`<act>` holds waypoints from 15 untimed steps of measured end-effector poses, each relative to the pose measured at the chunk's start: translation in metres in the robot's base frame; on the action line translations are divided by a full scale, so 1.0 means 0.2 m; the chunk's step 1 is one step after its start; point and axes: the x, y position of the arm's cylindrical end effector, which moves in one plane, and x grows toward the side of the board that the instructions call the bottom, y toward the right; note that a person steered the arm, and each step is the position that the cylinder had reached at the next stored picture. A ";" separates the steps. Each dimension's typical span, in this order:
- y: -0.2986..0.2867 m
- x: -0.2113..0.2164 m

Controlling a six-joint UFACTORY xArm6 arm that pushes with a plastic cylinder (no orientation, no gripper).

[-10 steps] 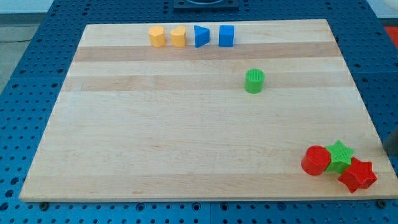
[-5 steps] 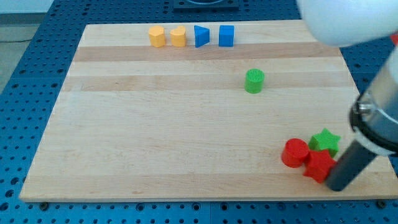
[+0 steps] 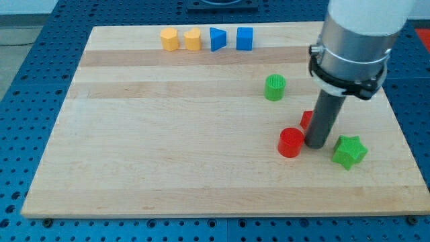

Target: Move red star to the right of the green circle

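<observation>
The green circle (image 3: 274, 87) stands right of the board's centre, toward the view's top. The red star (image 3: 307, 120) is mostly hidden behind my rod; only a sliver shows at the rod's left, below and right of the green circle. My tip (image 3: 316, 146) rests on the board just below the red star, between the red circle (image 3: 291, 142) on its left and the green star (image 3: 349, 152) on its right. The tip looks to be touching the red circle's right side.
Two yellow blocks (image 3: 169, 39) (image 3: 193, 39) and two blue blocks (image 3: 217, 38) (image 3: 244, 38) stand in a row along the board's top edge. The wooden board (image 3: 168, 148) lies on a blue perforated table. The arm's white body fills the top right.
My tip has moved up and left from the bottom right corner, pushing the red star and red circle toward the green circle. The green star was left behind on the right.
</observation>
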 end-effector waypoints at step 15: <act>0.02 -0.32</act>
